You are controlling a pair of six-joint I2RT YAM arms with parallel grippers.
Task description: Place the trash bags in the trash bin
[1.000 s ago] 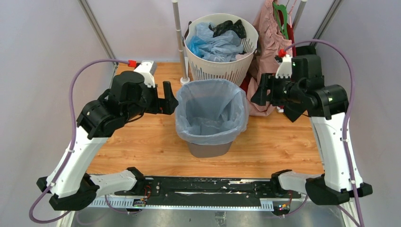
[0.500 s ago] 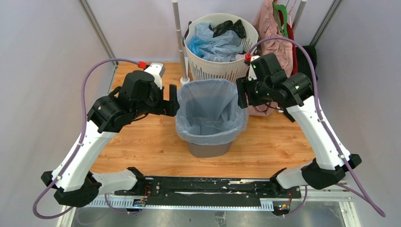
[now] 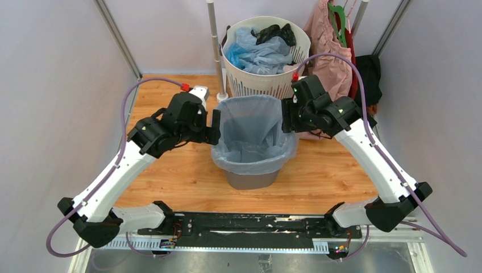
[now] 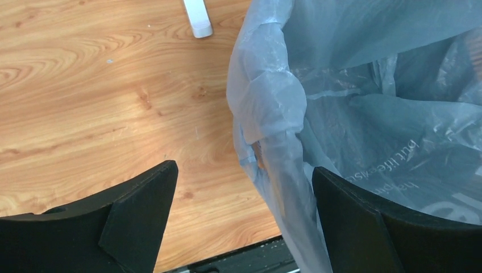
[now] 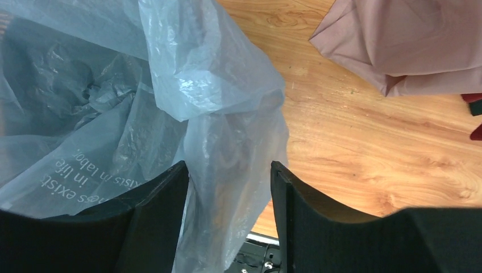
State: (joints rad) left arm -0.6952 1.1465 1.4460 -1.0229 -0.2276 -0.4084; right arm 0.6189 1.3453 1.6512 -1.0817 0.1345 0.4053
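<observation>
My left gripper [image 4: 243,170]: spread, astride left rim of bag [image 4: 341,85]
My right gripper [image 5: 228,168]: half-spread, astride right rim
Bin [image 3: 253,181]: one, one bag inside

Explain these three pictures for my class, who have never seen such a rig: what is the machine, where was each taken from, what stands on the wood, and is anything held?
The machine is two robot arms, the left arm and the right arm, bolted at the near edge of a wooden table. The wide picture looks down from above and behind them. The other two come from cameras on the wrists, so the black shapes at the bottom are each arm's own fingers. On the table stands a grey trash bin lined with a pale blue trash bag. Behind it a white basket holds more bags; a pink garment hangs to the right. The left gripper and the right gripper are open, each straddling the bag's rim on its side. Nothing is held.
</observation>
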